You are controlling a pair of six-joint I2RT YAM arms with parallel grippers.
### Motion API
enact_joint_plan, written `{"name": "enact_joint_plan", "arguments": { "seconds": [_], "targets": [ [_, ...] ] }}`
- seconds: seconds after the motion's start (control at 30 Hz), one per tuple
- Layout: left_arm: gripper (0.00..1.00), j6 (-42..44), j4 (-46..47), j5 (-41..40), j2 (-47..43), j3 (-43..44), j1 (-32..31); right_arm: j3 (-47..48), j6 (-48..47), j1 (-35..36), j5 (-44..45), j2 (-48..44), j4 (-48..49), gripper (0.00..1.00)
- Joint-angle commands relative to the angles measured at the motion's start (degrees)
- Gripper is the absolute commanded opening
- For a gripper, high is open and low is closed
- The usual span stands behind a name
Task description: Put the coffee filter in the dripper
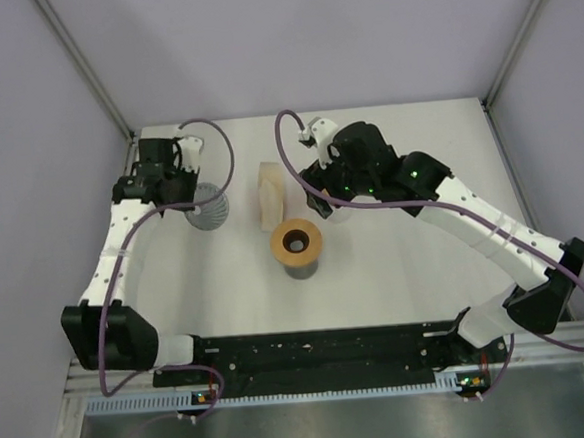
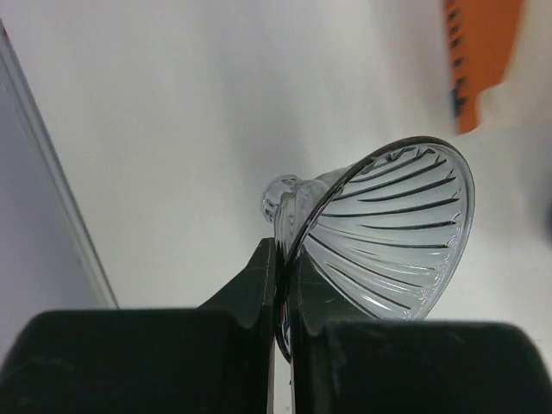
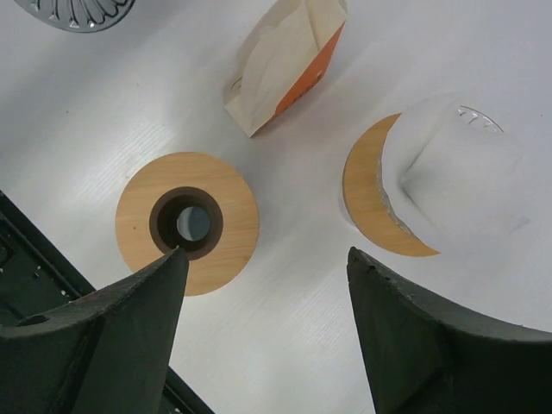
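The clear ribbed glass dripper [image 1: 209, 207] hangs tilted at the back left, its open mouth facing sideways in the left wrist view [image 2: 388, 233]. My left gripper [image 2: 282, 259] is shut on its rim and also shows in the top view [image 1: 184, 176]. The cream and orange pack of coffee filters [image 1: 268, 196] stands on the table right of the dripper and shows in the right wrist view [image 3: 285, 60]. My right gripper [image 3: 266, 252] is open and empty above the table, between two wooden discs, and sits mostly under its arm in the top view [image 1: 323, 205].
A round wooden stand with a centre hole [image 1: 296, 244] sits in the middle of the table [image 3: 187, 222]. A second wooden disc [image 3: 366, 194], partly covered by a whitish see-through object [image 3: 457, 172], lies to its right. Purple walls enclose the table.
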Motion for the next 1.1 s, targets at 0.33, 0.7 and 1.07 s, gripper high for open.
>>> {"name": "enact_joint_plan", "arguments": {
  "seconds": [0.33,0.7,1.07],
  "targets": [
    [0.0,-13.64,-15.44,40.74,-0.61,17.14,-2.54,-0.23,9.66,6.57,-2.07,-2.5,21.39,0.66],
    [0.0,-19.44,-12.28,45.3,2.91,16.96,-9.75,-0.32,9.31,6.66,1.89,3.04,14.37,0.49],
    [0.0,-21.11,-9.73,44.08,3.97,14.94,-12.39,-4.09,9.93,5.87,4.09,4.18,11.64,0.04]
  ]
}}
